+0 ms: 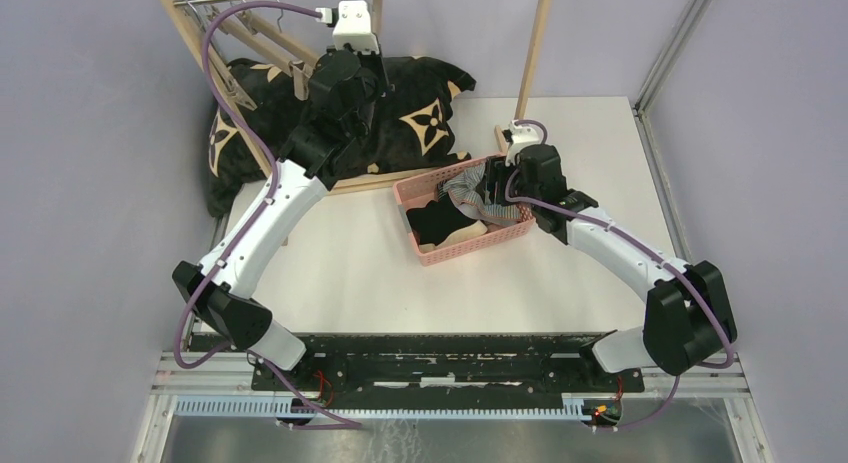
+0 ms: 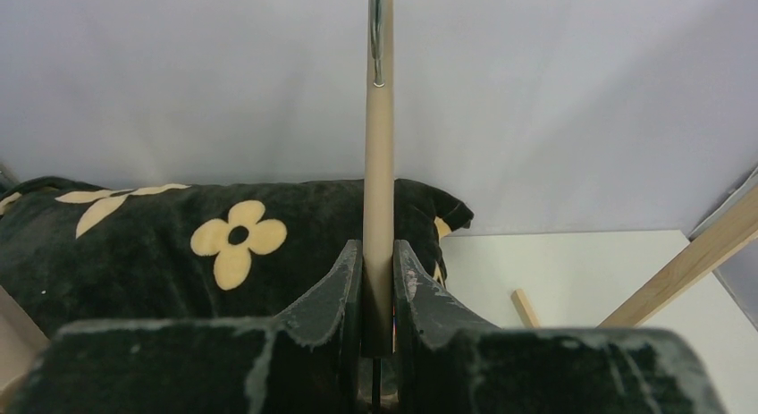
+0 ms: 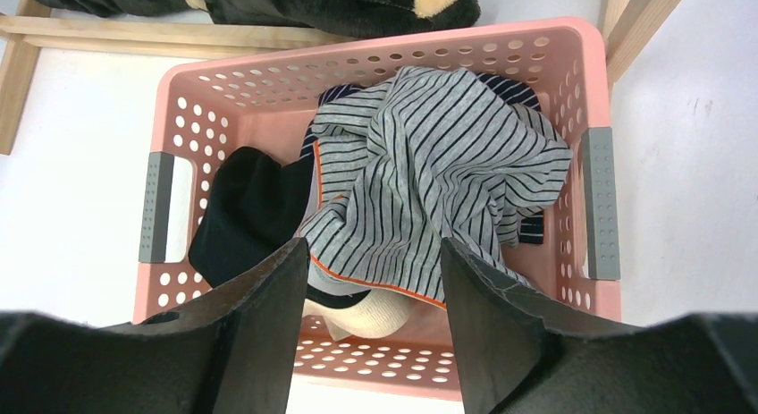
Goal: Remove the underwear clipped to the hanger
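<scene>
Right gripper [image 3: 374, 249] wide, empty, above grey striped underwear [image 3: 429, 164] in pink basket [image 3: 357, 46]; left gripper [image 2: 378, 253] clamps wooden hanger [image 2: 379, 164] (hold steady); raise right straight up, avoiding cloth

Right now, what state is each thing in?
Left end effector: shut on the wooden hanger.
Right end effector: open, above the pink basket.
Grey striped boxers: crumpled in the basket.
Black boxers: in the basket, partly covered.
Navy boxers: in the basket, mostly buried.
</scene>
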`<action>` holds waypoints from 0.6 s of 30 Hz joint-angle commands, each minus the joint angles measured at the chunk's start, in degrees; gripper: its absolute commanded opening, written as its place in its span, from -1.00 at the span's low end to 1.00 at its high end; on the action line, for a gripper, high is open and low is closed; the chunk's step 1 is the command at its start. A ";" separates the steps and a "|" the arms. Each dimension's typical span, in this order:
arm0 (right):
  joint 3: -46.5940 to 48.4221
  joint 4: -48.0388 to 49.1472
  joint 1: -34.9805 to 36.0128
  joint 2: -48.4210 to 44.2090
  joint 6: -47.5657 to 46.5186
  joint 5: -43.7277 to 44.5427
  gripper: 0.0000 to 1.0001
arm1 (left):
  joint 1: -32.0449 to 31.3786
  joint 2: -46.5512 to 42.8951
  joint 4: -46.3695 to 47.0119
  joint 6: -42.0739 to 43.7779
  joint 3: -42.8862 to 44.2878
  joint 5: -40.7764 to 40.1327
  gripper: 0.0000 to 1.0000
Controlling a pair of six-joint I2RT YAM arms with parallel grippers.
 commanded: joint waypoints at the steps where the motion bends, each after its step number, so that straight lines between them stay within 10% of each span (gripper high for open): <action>1: -0.45 2.38 0.30 -2.19 -0.32 0.82 0.28 | -0.05 0.44 -2.08 -0.13 3.98 -2.43 -0.73; 18: -1.12 2.82 0.28 -2.50 -1.20 1.93 0.29 | 1.72 8.20 -8.26 0.41 14.11 -1.83 -0.70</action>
